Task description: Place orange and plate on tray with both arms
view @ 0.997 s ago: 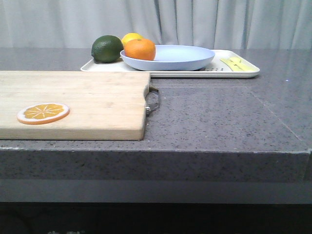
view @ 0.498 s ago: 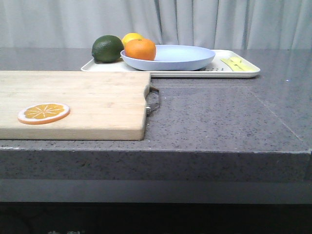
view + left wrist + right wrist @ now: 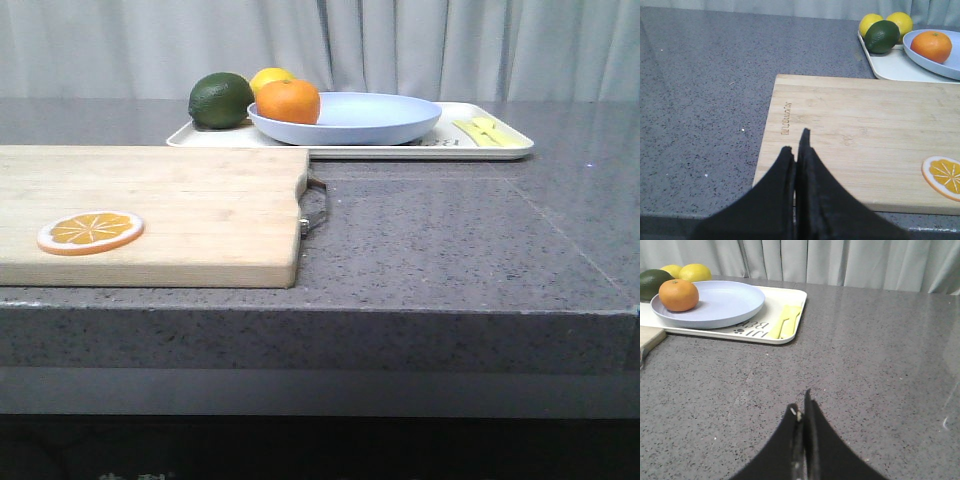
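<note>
A long counter [image 3: 450, 240] of dark grey speckled stone fills the room in front of me, with a thick front edge and a dark shadow below it. Its surface is polished and gives soft reflections of the light. Behind it hangs a pale grey curtain [image 3: 420, 45] in vertical folds, covering the whole back wall.

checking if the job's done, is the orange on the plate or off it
On it. The orange sits inside the lavender plate, near its rim, and the plate rests on the cream tray.
</note>
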### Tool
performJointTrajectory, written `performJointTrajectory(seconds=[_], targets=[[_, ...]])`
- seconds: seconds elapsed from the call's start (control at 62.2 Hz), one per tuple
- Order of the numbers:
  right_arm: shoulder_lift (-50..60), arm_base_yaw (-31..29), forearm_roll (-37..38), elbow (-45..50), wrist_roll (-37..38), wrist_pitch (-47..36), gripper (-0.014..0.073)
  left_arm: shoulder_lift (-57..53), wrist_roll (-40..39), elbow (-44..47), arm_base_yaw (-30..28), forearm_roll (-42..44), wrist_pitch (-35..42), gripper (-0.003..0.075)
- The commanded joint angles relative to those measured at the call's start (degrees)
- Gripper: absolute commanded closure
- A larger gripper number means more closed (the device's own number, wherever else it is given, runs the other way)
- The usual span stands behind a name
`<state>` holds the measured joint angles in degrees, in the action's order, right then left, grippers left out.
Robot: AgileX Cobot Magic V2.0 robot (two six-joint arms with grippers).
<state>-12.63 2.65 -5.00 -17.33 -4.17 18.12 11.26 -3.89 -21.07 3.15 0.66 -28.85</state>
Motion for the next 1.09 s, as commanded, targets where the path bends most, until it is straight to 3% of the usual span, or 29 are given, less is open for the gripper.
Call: performJointTrajectory(seconds=[0.0,0.273,0.482,1.077], targets=[[-0.5,-0.2,0.1,-1.5,-0.5,-5.1,0.0653,-1.2,-0.4,1.3,-0.5,-0.7,6.8,0.0738],[-0.5,-0.2,0.1,-1.5,-0.5,-5.1,0.0653,-13.1,-0.4,14.2,-0.6,-3.1,12.6,0.0738],[-0.6,-0.2,0.1,-1.5,-0.5,-5.1,0.0653,-12.8,-0.4,21.7,-0.6,-3.9,25.0,0.0738],[-0.6,-0.2,0.1,-1.5,-0.5,-5.1,0.0653,-12.7,-0.4,21.4,-0.6,-3.9,23.5,0.0738]])
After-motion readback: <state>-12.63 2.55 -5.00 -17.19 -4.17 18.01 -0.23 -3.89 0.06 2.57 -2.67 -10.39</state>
